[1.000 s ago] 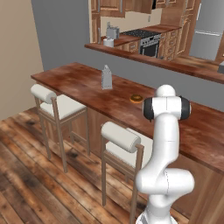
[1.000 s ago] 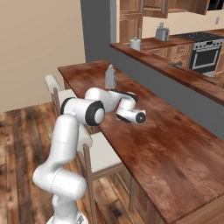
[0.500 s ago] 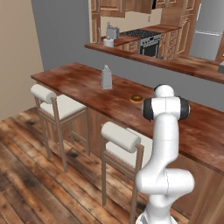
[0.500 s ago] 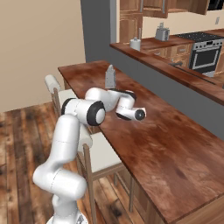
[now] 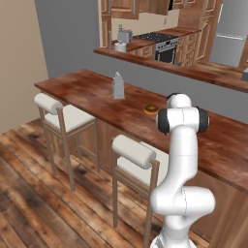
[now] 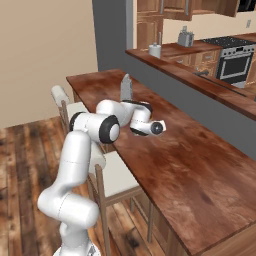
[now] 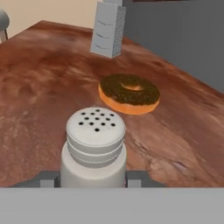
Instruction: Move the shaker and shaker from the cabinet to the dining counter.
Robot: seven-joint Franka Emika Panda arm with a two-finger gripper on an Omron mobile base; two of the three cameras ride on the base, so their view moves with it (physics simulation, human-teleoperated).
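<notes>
the gripper has its two fingers pressed on the sides of a small light-grey shaker, one on each side, so it is only a little way open and it holds the shaker. the shaker stands upright, with the little holes in its cap facing up. it is over the dining counter, low down, but it is hard to tell if its bottom touches the wood yet. the step now looks like setting the shaker down. to do it well, the robot should keep the shaker straight up, lower it slowly till it sits flat on the wood, and only then let the fingers open. after that the hand should pull straight back, so it does not knock the shaker over. just past the shaker lies a donut with dark icing. it is near, so the shaker should go down on the bare wood on this side of it and not get pushed forward into it. further off, toward the far end of the counter, stands a grey box grater, well apart and not in the way. in the right base view the white arm reaches over the counter's near edge, with cushioned stools tucked along that edge below it. behind the counter is the kitchen, with an oven.
</notes>
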